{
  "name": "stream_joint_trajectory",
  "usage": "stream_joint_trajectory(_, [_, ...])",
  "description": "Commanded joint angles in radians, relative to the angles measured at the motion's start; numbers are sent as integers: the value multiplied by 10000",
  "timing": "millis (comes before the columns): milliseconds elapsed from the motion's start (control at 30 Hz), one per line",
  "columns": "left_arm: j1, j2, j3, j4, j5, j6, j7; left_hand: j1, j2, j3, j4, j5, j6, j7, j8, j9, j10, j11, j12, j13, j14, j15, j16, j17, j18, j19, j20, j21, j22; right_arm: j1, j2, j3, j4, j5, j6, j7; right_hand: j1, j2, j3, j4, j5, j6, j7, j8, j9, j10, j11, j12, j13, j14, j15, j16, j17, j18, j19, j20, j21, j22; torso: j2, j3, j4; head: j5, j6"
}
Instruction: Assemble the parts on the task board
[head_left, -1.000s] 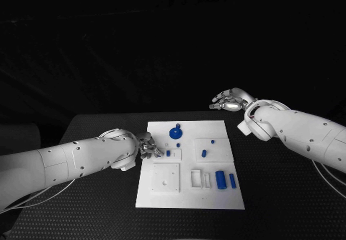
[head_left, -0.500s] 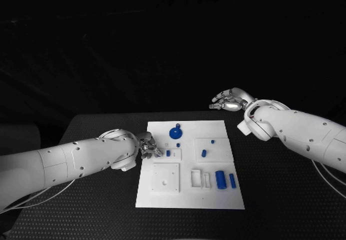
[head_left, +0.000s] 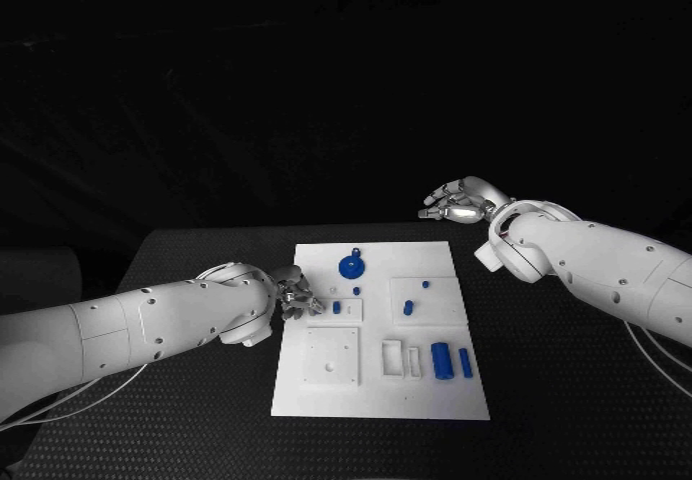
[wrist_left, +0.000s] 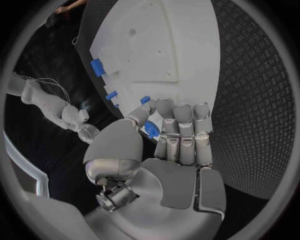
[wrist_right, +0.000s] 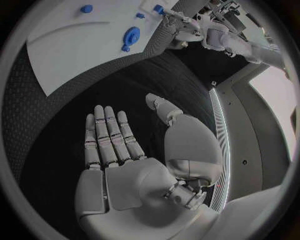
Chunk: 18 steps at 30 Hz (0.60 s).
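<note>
The left hand's fingers (wrist_left: 181, 125) and thumb close on a small blue part (wrist_left: 150, 129), pinching it at the left edge of the task board (head_left: 433, 395); the left hand (head_left: 297, 294) sits low over the board, beside a blue peg (head_left: 336, 307). The right hand's fingers (wrist_right: 106, 132) are part open, side by side, and hold nothing; the right hand (head_left: 462, 201) hovers over the black desk (head_left: 577, 380) beyond the board's far right corner. On the board lie a round blue disc (head_left: 351, 266), and two blue blocks (head_left: 451, 360) near the right edge.
</note>
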Motion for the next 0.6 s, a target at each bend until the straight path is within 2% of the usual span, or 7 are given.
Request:
stream_joint_trajectory(33, [-23,-22,33,172,419,90,5,65,163,389,-474,133,102,-40,50,20,111,5,-10,-19,166,-73,67,16,-95,66,-833,67,196,-2,6,5,-1,-70,136,36,89,3,-24,37,40,-42,556,44,-15,49,2,-48,13,54,48,-35,-10,-190,18,-31,-44,11,0,-8,-2,-13,3])
stream_joint_trajectory(300, [42,-90,66,242,383,122,-138,87,153,417,-569,187,128,-53,44,28,132,-10,-17,-23,184,-73,70,16,-85,77,-836,74,197,-3,2,5,-18,-73,149,30,87,1,-26,36,40,-44,556,43,-16,51,2,-56,13,53,48,-38,-11,-191,18,-32,-48,14,3,-8,5,-23,6])
stream_joint_trajectory(600, [150,-119,193,326,382,279,-210,89,152,430,-608,238,153,-60,45,35,140,-17,-24,-26,193,-73,71,16,-83,85,-834,79,197,-5,6,5,-34,-83,174,22,87,0,-28,35,40,-46,556,43,-17,52,3,-64,12,51,49,-40,-13,-192,17,-32,-52,17,-3,-12,7,-18,17])
